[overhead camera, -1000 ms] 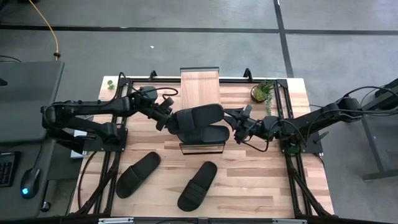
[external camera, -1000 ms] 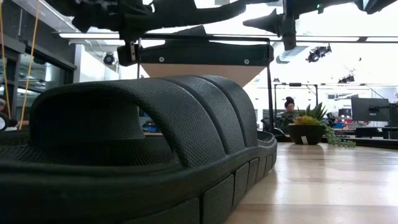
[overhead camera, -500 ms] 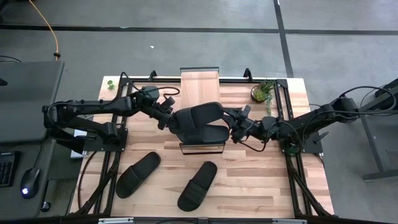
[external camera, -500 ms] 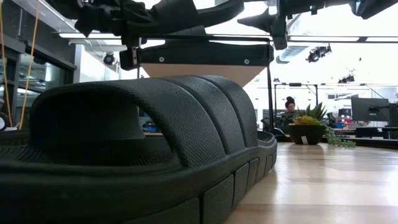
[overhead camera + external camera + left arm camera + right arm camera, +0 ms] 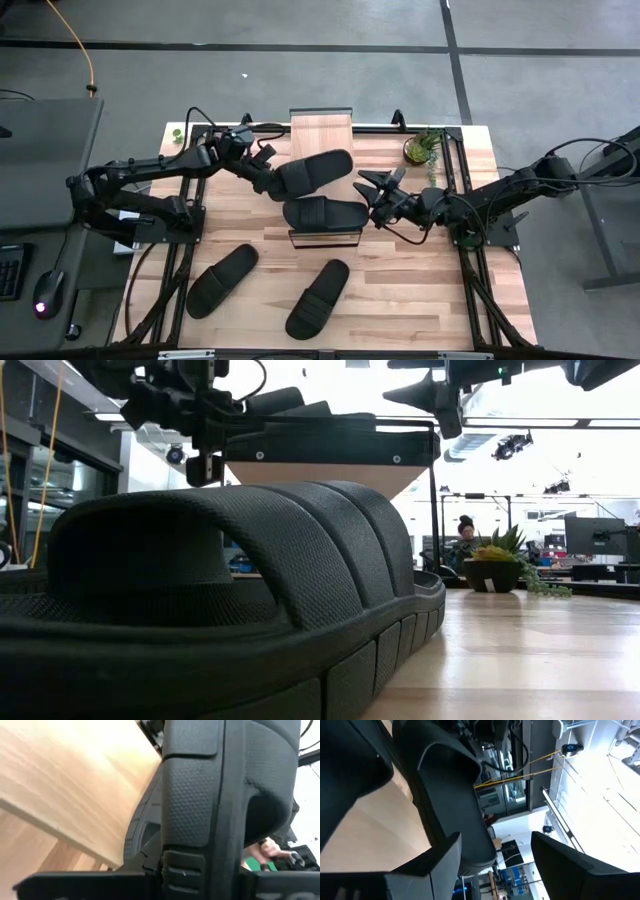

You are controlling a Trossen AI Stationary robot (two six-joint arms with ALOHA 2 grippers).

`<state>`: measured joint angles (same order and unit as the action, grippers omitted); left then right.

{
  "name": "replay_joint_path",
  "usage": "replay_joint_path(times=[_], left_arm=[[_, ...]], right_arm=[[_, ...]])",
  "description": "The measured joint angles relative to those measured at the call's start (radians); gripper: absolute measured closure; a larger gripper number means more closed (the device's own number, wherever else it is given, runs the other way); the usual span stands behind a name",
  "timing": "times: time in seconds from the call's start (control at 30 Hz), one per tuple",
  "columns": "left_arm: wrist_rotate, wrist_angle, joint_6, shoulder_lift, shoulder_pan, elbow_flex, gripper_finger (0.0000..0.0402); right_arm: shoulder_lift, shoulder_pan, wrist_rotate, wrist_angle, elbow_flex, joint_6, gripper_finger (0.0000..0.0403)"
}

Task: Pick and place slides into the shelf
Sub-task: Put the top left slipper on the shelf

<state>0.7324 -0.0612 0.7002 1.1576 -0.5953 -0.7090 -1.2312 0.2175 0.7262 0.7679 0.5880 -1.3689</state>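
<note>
Four black slides show. One [image 5: 318, 168] is held by my left gripper [image 5: 268, 180] slantwise over the middle of the light-wood shelf [image 5: 320, 132]. It also fills the left wrist view [image 5: 200, 795]. A second slide [image 5: 325, 213] lies flat on the shelf's near end. Two more [image 5: 222, 280] [image 5: 318, 298] lie on their soles on the table near the front; one looms in the low view [image 5: 250, 590]. My right gripper [image 5: 366, 190] is open and empty just right of the shelf, beside the second slide. My left gripper is shut on the slide's left end [image 5: 284, 178], coming roughly level from the table's left, along the slide. The slide lies about level over the shelf plank, strap up [image 5: 300, 405]. Whether it touches the plank, I cannot tell. The slide hides the fingertips.
A potted plant [image 5: 420, 148] stands at the table's far right, behind my right arm. A small green thing [image 5: 177, 133] sits at the far left corner. Black frame rails run along the table's left and right sides. A person sits far off in the room [image 5: 465, 530].
My left gripper has gone toward the table's far edge with its slide. The slide lay over the second slide before; now it is apart from it, farther back over the shelf and turned slightly. The second slide has stayed on the shelf's near end.
</note>
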Motion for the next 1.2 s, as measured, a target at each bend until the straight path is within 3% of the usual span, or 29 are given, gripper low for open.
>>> replay_joint_path(times=[0.33,0.67,0.97,1.2], left_arm=[[0.066,-0.015,-0.016,0.014,-0.096,0.0,0.0357],[0.235,0.046,-0.063,0.196,-0.118,-0.014,0.0357],[0.308,0.01,-0.093,0.274,-0.118,-0.11,0.0357],[0.285,-0.074,-0.108,0.281,-0.118,-0.148,0.0357]], right_arm=[[0.0,0.0,-0.008,-0.001,0.0,0.023,0.0171],[0.001,-0.001,-0.04,-0.002,0.0,0.044,0.0171],[0.002,-0.001,-0.039,-0.062,0.0,0.087,0.0171],[0.002,-0.001,-0.04,-0.07,0.0,0.113,0.0171]])
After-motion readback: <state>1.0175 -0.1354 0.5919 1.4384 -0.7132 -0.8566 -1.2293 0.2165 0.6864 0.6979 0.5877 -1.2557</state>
